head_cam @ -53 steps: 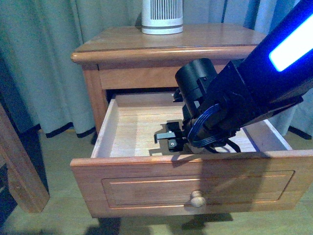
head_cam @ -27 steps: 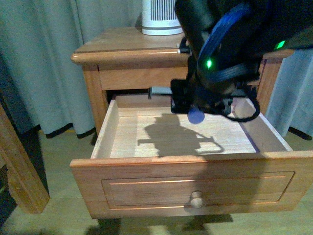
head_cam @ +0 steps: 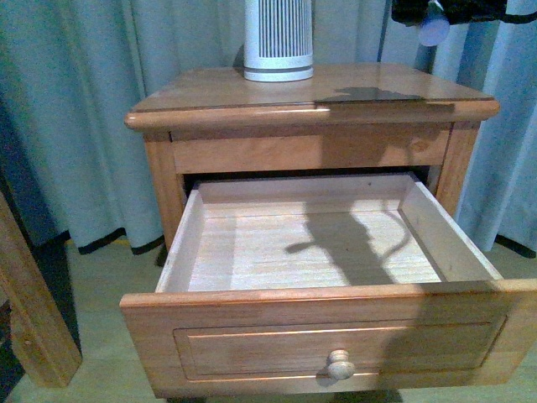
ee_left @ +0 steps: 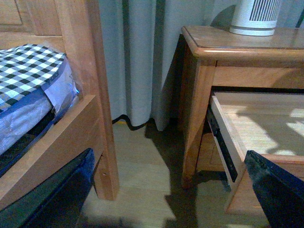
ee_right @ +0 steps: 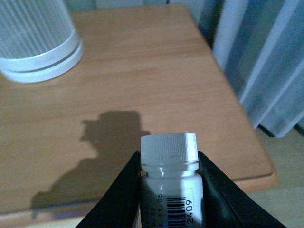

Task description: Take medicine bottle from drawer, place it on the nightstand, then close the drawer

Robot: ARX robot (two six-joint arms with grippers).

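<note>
The medicine bottle (ee_right: 168,180), small and white with a ribbed cap and a barcode label, is clamped between my right gripper's (ee_right: 168,161) black fingers. It hangs above the right part of the nightstand's (ee_right: 142,71) glossy top. From the front, only the bottle's pale cap (head_cam: 432,29) and a bit of the right gripper (head_cam: 424,13) show at the upper edge. The drawer (head_cam: 319,243) is pulled far out, its pale inside bare. My left gripper (ee_left: 166,199) is open beside the nightstand (ee_left: 204,42), about level with its top, holding nothing.
A large white ribbed cylinder (head_cam: 278,38) stands at the back of the nightstand top. Grey-blue curtains (head_cam: 84,109) hang behind. A wooden bed frame (ee_left: 90,95) with checked bedding (ee_left: 28,66) is to the left. The lower drawer is hidden behind the open one.
My right arm has risen out of the drawer with the bottle and now hangs above the nightstand top at the upper right. The drawer stays open.
</note>
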